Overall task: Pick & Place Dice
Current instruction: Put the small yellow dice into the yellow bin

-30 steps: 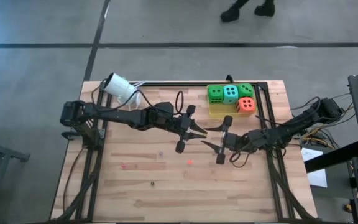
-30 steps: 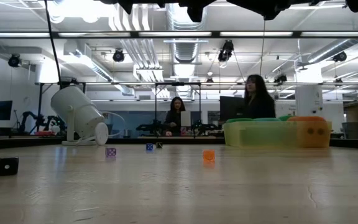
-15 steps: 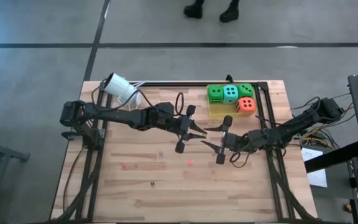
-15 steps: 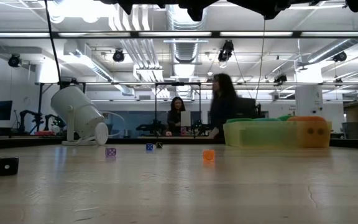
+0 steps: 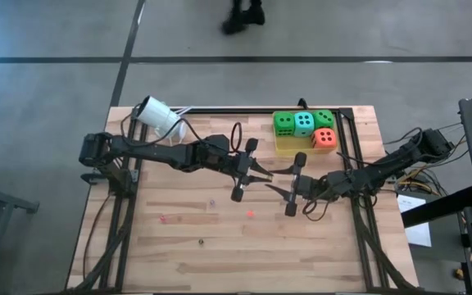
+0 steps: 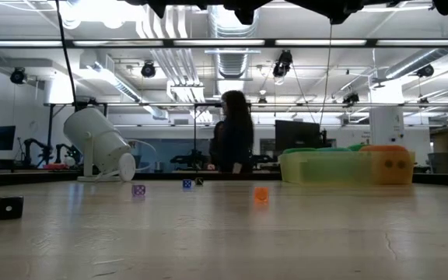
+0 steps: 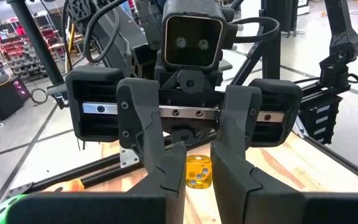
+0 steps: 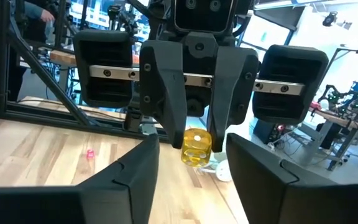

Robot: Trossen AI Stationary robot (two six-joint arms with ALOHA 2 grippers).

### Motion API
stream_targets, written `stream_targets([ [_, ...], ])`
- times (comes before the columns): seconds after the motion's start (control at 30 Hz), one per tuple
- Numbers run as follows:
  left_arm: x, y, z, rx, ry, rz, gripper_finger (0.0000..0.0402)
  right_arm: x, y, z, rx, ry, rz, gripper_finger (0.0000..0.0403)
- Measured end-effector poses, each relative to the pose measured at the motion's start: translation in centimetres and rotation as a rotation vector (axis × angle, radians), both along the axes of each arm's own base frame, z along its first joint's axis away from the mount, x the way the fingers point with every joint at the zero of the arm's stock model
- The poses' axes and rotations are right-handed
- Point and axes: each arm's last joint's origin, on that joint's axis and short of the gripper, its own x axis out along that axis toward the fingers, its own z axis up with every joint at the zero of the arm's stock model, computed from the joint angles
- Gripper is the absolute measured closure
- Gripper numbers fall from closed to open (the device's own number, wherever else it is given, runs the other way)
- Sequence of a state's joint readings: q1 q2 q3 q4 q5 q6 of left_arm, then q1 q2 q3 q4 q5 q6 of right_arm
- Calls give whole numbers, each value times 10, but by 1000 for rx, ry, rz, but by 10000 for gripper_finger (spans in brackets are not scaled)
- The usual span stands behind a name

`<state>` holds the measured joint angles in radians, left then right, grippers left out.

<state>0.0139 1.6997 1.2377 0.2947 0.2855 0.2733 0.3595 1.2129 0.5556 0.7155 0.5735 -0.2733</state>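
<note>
Two green dice [image 5: 283, 123], a teal one [image 5: 303, 123] and an orange-red one [image 5: 324, 138] sit in a yellow tray [image 5: 288, 148] at the far right of the table. Above the table's middle my two grippers face each other, tip to tip. My left gripper [image 5: 262, 174] is shut on a small yellow die [image 8: 196, 148]. My right gripper [image 5: 274, 181] is open; its fingers [image 7: 169, 165] stand on either side of that die [image 7: 199, 173], and I cannot tell whether they touch it. My left gripper pinches the small yellow die's two opposite faces [image 8: 196, 138] between its two fingers, at their free ends. The fingers [image 8: 166, 106] come level from the table's left side. The die sits lifted clear, high above the wooden table.
A white cylinder lamp [image 5: 161, 117] lies at the far left corner. Tiny dice are scattered on the wood: orange [image 6: 261, 194], purple [image 6: 138, 189], blue [image 6: 187, 184], black [image 6: 8, 207]. A black frame [image 5: 352, 156] rails the table's sides. A person [image 6: 234, 131] walks beyond the far edge.
Both arms have kept in place, and the yellow die has stayed between the grippers. Beyond the table's far edge a person has walked from right to left.
</note>
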Motion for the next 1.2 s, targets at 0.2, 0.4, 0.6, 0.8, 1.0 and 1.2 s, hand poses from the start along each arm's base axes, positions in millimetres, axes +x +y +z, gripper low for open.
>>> stream_targets([
  [0.2,0,0,0,11,-3,-2,343,0,0,0,0,-1,7,254],
  [0.4,0,0,0,14,-4,-3,343,0,0,0,-1,0,6,274],
  [0.6,0,0,1,18,-11,-4,343,0,0,0,-1,-1,7,281],
  [0.8,0,0,1,17,-13,-4,343,0,0,0,-1,-1,7,284],
  [1.0,0,0,1,16,-15,-5,343,0,0,0,-15,3,6,302],
  [1.2,0,0,1,14,-14,-5,343,0,0,0,-19,5,6,309],
])
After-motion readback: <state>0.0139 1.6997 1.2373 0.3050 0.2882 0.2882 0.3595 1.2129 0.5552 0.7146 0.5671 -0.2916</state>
